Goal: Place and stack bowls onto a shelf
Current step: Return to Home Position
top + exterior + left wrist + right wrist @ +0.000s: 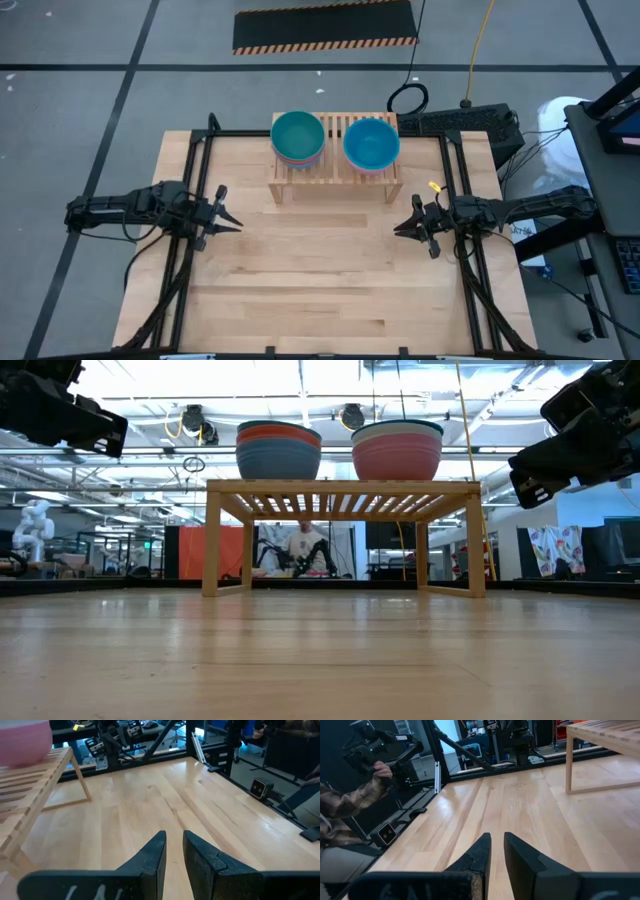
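Note:
The light-wood shelf [335,178] stands on its legs at the table's far edge. Two stacks of bowls sit on its slatted top. The left stack [298,137] has the teal bowl uppermost and a blue bowl [397,458] at the bottom. The right stack [371,143] has a blue bowl on top; from the low view it shows a pink bowl [278,460] lowest with a pale rim above. My left gripper [236,226] hovers left of the shelf and my right gripper [398,228] right of it, the left partly open, the right shut, both empty, pointing inward.
Bare wooden tabletop [320,280] spreads between and in front of the grippers. Black frame rails [185,260] run along both table sides. Beyond the table, a person's hand in a plaid sleeve [370,782] holds a black device.

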Robot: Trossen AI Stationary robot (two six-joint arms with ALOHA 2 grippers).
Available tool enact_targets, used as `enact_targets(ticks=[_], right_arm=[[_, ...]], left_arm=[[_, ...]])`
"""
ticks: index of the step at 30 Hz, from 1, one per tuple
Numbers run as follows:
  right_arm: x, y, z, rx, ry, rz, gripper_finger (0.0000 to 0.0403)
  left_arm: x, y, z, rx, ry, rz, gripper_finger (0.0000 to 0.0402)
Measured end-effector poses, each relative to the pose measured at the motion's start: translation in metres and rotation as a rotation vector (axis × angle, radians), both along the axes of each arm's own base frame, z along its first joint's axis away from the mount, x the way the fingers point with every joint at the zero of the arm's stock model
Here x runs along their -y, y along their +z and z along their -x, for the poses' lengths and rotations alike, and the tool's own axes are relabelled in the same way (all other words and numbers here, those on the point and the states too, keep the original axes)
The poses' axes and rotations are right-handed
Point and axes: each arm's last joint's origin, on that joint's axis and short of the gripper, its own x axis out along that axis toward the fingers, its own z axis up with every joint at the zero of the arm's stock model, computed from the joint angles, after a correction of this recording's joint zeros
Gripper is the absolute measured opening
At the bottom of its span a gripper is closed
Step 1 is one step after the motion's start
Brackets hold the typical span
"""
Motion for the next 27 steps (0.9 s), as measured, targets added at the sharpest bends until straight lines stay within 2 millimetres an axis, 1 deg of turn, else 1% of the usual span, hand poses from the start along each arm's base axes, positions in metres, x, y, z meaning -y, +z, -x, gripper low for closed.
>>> enact_targets(ticks=[9,15,20,25,27], right_arm=[[0.0,0.0,0.0,0.0,0.0,0.0,0.0045],[0.0,0.0,0.0,-0.001,0.0,-0.005,0.0045],[0.0,0.001,0.0,0.007,0.0,-0.008,0.0045],[0.0,0.003,0.0,0.029,0.0,-0.011,0.0045],[0.0,0.004,0.0,0.04,0.0,-0.012,0.0045]], left_arm=[[0.0,-0.001,-0.001,0.008,-0.002,-0.007,0.0072],[0.0,-0.025,-0.004,0.05,0.002,0.007,0.0072],[0.0,-0.027,-0.001,0.144,-0.007,-0.036,0.0072],[0.0,-0.036,0.0,0.152,-0.015,-0.055,0.0072],[0.0,-0.036,0.0,0.147,-0.017,-0.052,0.0072]])
